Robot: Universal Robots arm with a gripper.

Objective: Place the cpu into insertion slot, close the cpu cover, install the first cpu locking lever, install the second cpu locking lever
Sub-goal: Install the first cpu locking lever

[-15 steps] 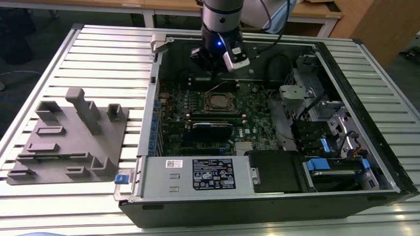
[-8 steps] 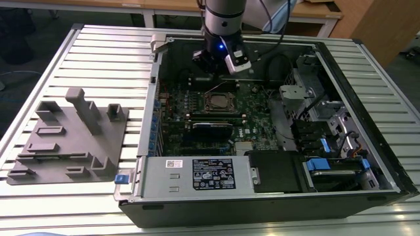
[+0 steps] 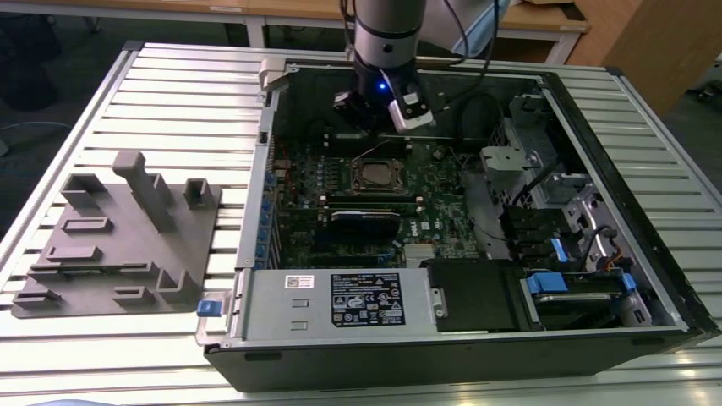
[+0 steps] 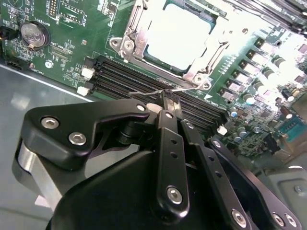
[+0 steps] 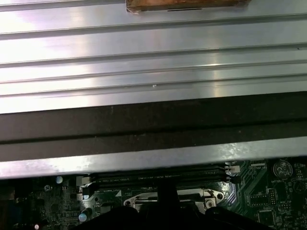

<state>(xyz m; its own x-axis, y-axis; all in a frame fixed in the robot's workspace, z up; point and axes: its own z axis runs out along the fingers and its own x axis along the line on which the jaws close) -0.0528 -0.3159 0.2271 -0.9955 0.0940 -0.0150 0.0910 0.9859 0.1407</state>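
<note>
In the second wrist view the cpu [image 4: 180, 33] lies in the insertion slot [image 3: 378, 175], its pale metal top showing through the window of the cpu cover [image 4: 128, 44], which lies flat over it. A thin wire locking lever [image 4: 144, 92] slants just off the socket's edge, above the black memory slots. My gripper [image 4: 168, 99] is shut, its tips together and right at that wire; whether they pinch it I cannot tell. In the exterior view the gripper [image 3: 370, 127] hangs over the far side of the socket, where the lever [image 3: 370, 152] sticks up.
The green motherboard [image 3: 338, 194] sits inside an open black computer case [image 3: 474, 355] on a slatted metal table [image 3: 169, 93]. A grey fixture block [image 3: 124, 237] lies at the exterior view's left. Drive bays and cables [image 3: 553, 220] crowd the exterior view's right. The case wall [image 5: 153, 124] is close.
</note>
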